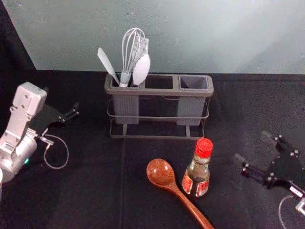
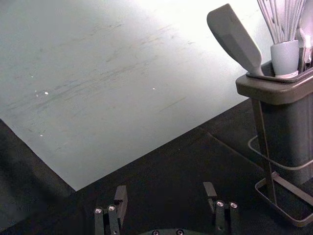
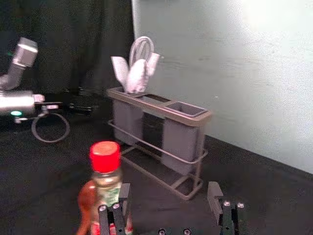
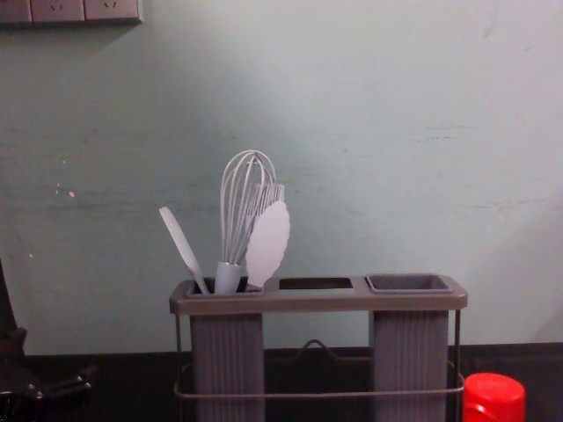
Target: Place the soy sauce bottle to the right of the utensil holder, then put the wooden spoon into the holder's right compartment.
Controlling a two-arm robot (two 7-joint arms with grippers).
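Note:
The soy sauce bottle [image 1: 196, 171] with its red cap stands upright in front of the holder's right part, beside the wooden spoon [image 1: 162, 172], which lies on the black cloth with its handle toward the front. The utensil holder [image 1: 159, 82] has white utensils in its left compartment; its right compartment [image 1: 194, 83] is empty. My right gripper [image 1: 252, 148] is open to the right of the bottle, apart from it; in the right wrist view the right gripper [image 3: 168, 198] has nothing between its fingers. At the far left is my left gripper [image 1: 71, 112], open and empty in the left wrist view [image 2: 165, 196].
A pale wall [image 4: 369, 132] rises behind the holder. Black cloth [image 1: 90, 191] covers the table. In the holder's left compartment stand a whisk [image 4: 246, 202], a spatula [image 4: 182, 246] and a white spoon-like utensil [image 4: 268, 243]. Wall sockets [image 4: 70, 10] are at the upper left.

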